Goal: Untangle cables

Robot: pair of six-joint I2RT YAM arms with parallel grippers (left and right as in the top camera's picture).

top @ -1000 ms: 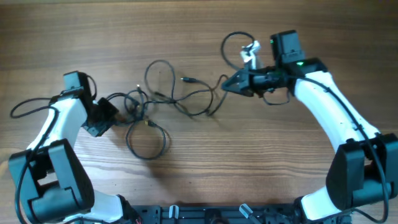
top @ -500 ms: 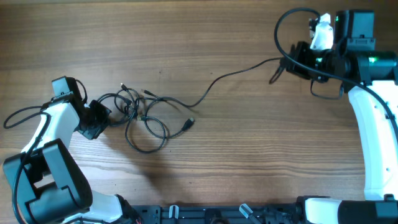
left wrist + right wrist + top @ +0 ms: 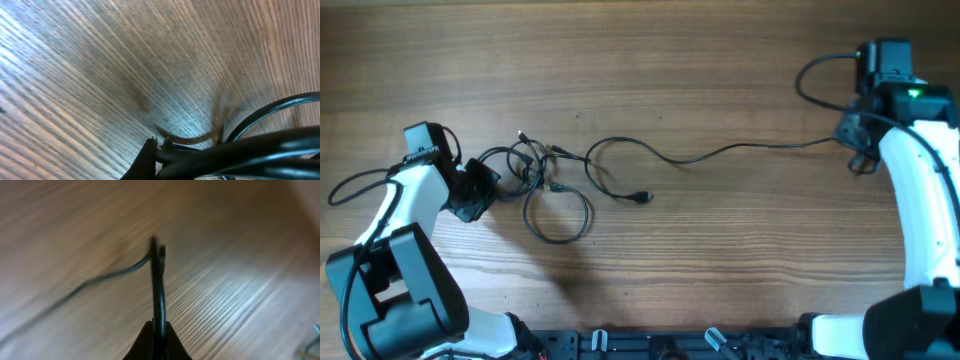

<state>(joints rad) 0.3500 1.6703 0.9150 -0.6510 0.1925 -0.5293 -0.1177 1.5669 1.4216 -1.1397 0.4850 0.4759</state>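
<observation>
A small tangle of thin black cables (image 3: pixel 533 168) lies at the left, with one loop (image 3: pixel 558 216) drooping toward the front. My left gripper (image 3: pixel 480 188) is shut on the tangle's left side; in the left wrist view, black cords (image 3: pixel 250 150) bunch at its tips (image 3: pixel 159 146). One long cable (image 3: pixel 720 153) runs from a loop beside the tangle across to the far right, and a plug (image 3: pixel 645 198) lies loose on the wood. My right gripper (image 3: pixel 847 132) is shut on that cable's right end; the right wrist view shows the cord (image 3: pixel 158 285) pinched between the fingers (image 3: pixel 158 330).
The wooden table (image 3: pixel 650 60) fills all views. A thick black arm wire (image 3: pixel 350 180) curls at the far left, and another (image 3: pixel 817 72) arcs above the right arm. The arm bases (image 3: pixel 410 300) stand along the front edge.
My right gripper has swung from the middle to the far right, drawing one cable out of the tangle into a long line. The left gripper kept its grip and stayed in place.
</observation>
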